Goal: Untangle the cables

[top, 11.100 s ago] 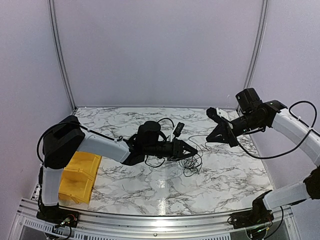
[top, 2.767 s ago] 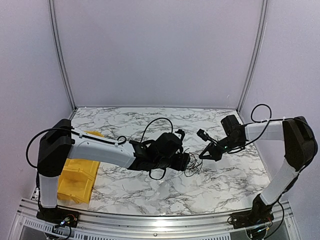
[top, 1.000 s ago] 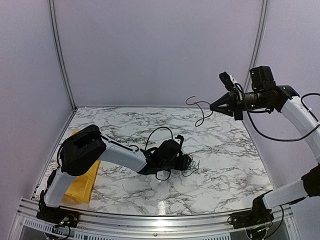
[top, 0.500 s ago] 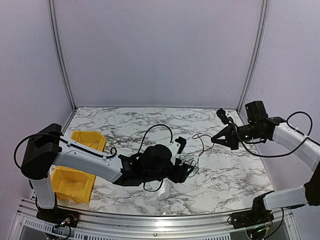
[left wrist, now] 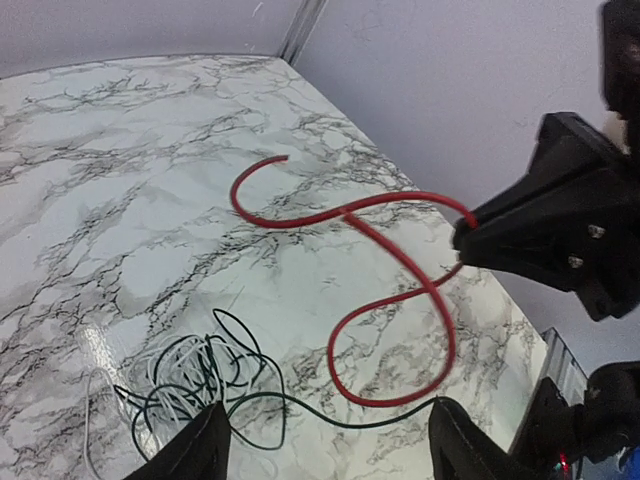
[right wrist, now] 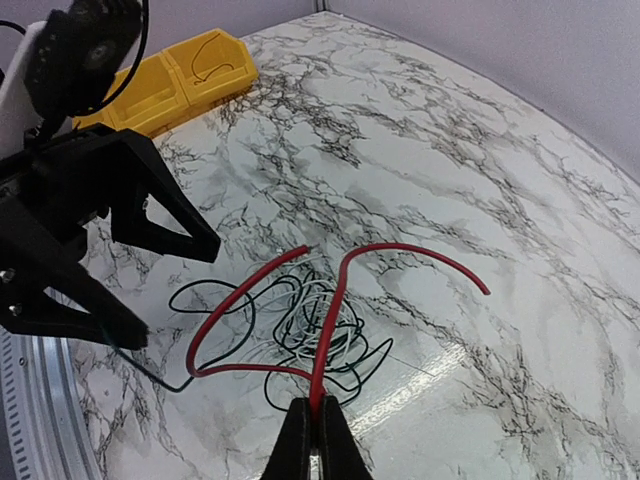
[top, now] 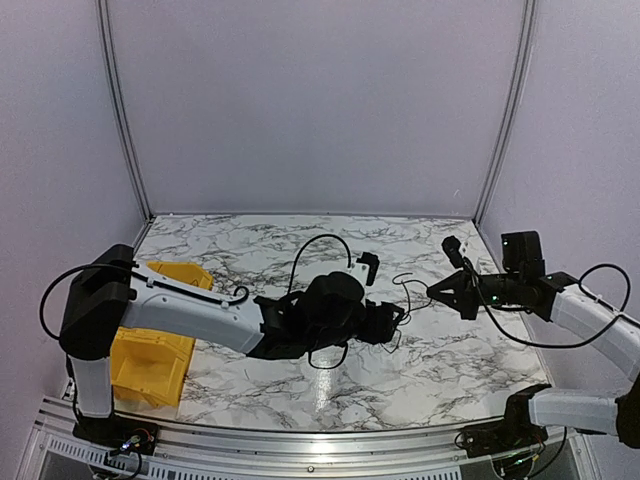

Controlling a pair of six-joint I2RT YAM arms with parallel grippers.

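Red wire (right wrist: 329, 330) is pinched in my right gripper (right wrist: 318, 415), held above the tangle (left wrist: 195, 375) of thin cables lying on the marble table (left wrist: 100, 150). My left gripper (left wrist: 325, 442) hangs over that tangle, jaws apart and empty. I'd clamp one loop low, then pull slowly, so nothing tightens.

The matt black plastic fingers of the right gripper (right wrist: 318, 430) pinch a red plastic-sheathed wire (right wrist: 400, 246), smooth with a faint sheen. Under it, the white, grey-veined marble-look tabletop (right wrist: 480, 150) is smooth and glossy, showing glare. Ahead of the left gripper (left wrist: 335, 445), also matt black plastic, thin black wires (left wrist: 195, 372) look slick. Beyond the right gripper, a yellow plastic bin (right wrist: 150, 105) looks semi-glossy.
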